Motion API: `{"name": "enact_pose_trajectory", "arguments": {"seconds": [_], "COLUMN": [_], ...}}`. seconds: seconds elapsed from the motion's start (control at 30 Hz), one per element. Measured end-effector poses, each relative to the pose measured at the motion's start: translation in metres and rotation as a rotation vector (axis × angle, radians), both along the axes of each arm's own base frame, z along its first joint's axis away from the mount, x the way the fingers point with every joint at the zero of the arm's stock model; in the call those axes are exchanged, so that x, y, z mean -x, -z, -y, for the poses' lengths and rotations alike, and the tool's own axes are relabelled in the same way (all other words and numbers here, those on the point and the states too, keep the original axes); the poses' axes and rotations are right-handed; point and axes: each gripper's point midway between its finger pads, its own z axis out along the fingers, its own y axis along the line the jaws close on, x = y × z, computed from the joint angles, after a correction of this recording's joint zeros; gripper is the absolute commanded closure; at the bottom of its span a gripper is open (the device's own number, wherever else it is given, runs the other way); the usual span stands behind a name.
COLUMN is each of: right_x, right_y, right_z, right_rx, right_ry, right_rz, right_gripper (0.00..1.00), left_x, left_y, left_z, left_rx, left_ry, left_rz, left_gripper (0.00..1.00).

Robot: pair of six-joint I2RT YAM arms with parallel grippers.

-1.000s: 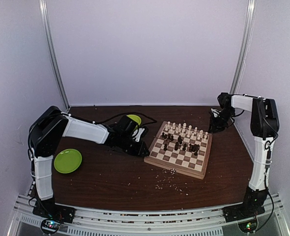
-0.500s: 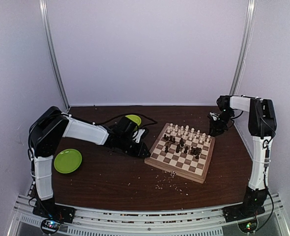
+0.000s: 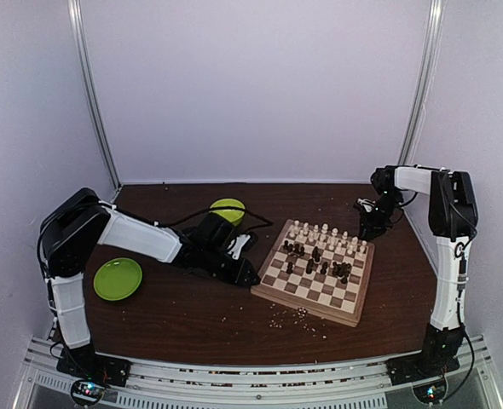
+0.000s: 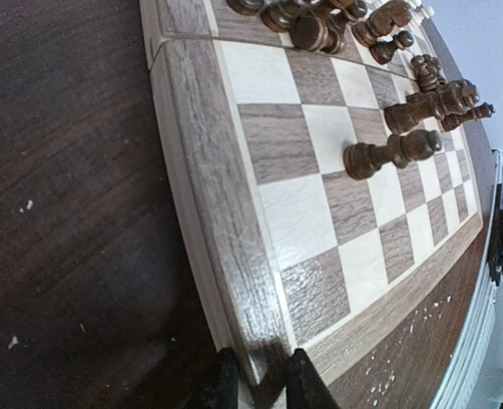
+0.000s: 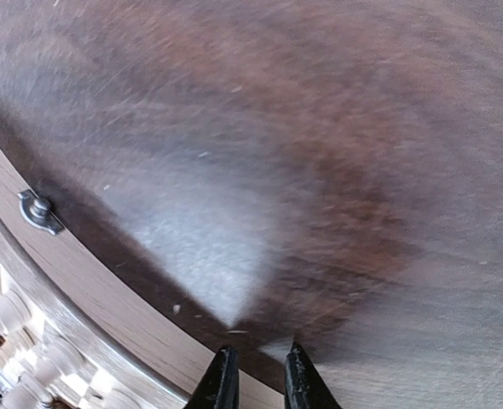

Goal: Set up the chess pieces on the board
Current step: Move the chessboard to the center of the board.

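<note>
Reaching low across the table [image 3: 192, 319], the left arm runs from its base at 7 o'clock toward 3 o'clock, forearm almost flat on the wood. The left gripper [image 4: 258, 377] is at the 9 o'clock corner of the board [image 3: 304, 304], fingers pinched onto the rim corner, which fills the narrow gap between them.

The right arm stands upright at the table's 4 o'clock edge, with the forearm folded toward 9 o'clock and the wrist dropped. The right gripper [image 5: 258, 372] is at the board's 2 o'clock corner, tips drawn close and clamped on the pale side edge that runs in between them. A small metal clasp [image 5: 38, 210] shows on that side.

The board lies skewed on the table's 3 o'clock half. Cream chess pieces [image 3: 324, 232] line its far edge. Dark chess pieces [image 3: 318, 260] are bunched mid-board, just beside the cream rows.

Pale crumbs [image 3: 299, 315] are scattered at 6 o'clock of the board, near its rim. A black cable [image 3: 179, 210] trails behind the left arm.

A lime-green plate [image 3: 118, 279] sits at the table's 9 o'clock, well apart from the board. A lime-green bowl [image 3: 227, 210] sits at 11 o'clock of the left wrist. Both look empty.
</note>
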Motion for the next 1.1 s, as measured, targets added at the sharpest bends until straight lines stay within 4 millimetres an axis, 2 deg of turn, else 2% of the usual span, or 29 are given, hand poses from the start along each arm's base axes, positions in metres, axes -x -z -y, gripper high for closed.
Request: {"name": "enact_pose_trajectory", "arguments": {"seconds": [0.07,0.1,0.33,0.67,0.77,0.9,0.97,1.1], "right_x": [0.003,0.010,0.025,0.034,0.034,0.032,0.030,0.035], "right_y": [0.000,0.000,0.000,0.000,0.000,-0.010,-0.025,-0.071], "right_z": [-0.005,-0.015,-0.029,-0.032,-0.032,-0.018,-0.001,0.051], "right_rx": [0.001,0.002,0.006,0.018,0.019,0.015,0.008,0.004], "right_ry": [-0.019,-0.055,-0.109,-0.138,-0.131,-0.067,-0.003,0.147], "right_rz": [-0.008,-0.025,-0.054,-0.064,-0.061,-0.038,-0.002,0.123], "right_gripper": [0.81,0.81,0.81,0.81,0.78,0.72,0.71,0.72], "left_x": [0.006,0.019,0.038,0.046,0.047,0.051,0.054,0.055], "left_y": [0.000,0.000,0.002,0.002,0.002,0.000,-0.001,-0.007], "left_z": [0.000,-0.002,-0.013,-0.014,-0.014,-0.018,-0.022,-0.031], "left_rx": [0.002,0.003,0.018,0.038,0.035,0.006,-0.020,-0.059], "left_ry": [0.008,0.020,0.017,0.012,0.008,0.007,0.009,0.012], "left_rz": [0.000,-0.006,-0.025,-0.021,-0.016,-0.009,-0.005,0.014], "left_gripper": [0.80,0.80,0.80,0.80,0.80,0.80,0.80,0.80]}}
